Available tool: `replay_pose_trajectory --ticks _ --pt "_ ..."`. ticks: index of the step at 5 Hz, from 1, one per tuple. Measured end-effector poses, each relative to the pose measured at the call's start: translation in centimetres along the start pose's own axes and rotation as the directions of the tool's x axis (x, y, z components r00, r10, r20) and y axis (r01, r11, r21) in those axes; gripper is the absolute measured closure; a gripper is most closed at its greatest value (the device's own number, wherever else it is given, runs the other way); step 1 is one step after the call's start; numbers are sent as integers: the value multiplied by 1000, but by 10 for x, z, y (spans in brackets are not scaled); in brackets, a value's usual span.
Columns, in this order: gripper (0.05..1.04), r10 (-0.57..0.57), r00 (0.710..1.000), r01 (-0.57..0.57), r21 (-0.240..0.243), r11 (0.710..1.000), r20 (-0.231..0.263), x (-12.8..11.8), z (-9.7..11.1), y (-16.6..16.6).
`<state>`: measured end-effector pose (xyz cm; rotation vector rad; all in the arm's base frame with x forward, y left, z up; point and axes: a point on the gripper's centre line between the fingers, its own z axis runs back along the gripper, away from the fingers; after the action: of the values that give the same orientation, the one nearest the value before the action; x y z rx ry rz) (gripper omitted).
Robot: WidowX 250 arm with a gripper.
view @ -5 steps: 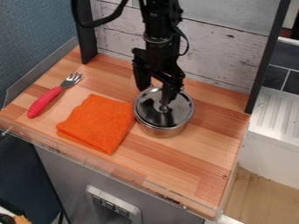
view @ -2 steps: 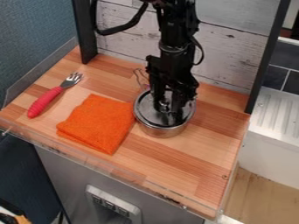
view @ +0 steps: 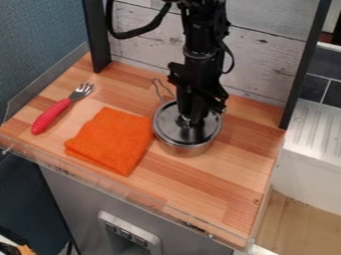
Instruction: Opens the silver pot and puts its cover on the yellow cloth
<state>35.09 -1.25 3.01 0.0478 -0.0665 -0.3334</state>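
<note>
Drawn together since earlier, the gripper (view: pixel 190 119) pinches the lid knob (view: pixel 182 121), the pot (view: pixel 184 150) well inside the front counter edge (view: pixel 166 205).

The robot arm (view: pixel 202 31) has a black finish throughout. Its housing is segmented and angular, with a narrower rounded section (view: pixel 200 54) above the gripper (view: pixel 189 121). A thick black cable (view: pixel 112 27) forms a wide external loop; a thinner black cable (view: pixel 231 56) curves along the opposite side. The gripper body (view: pixel 194 77) carries blocky, irregular side projections.
</note>
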Motion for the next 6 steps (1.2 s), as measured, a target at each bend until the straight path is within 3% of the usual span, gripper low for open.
replay_pose_trajectory --ticks 1,2,3,4,5,6 --pt "804 -15 1000 14 -12 1000 -27 -4 2 -2" --pt "803 5 998 -4 -16 1000 64 1 37 2" --pt "803 52 994 -52 -9 999 99 -18 53 15" --pt "804 114 992 -114 0 994 51 -48 46 30" --pt "804 178 984 -178 14 984 -8 -79 29 51" --pt "804 197 979 -198 -3 980 -48 -100 5 55"
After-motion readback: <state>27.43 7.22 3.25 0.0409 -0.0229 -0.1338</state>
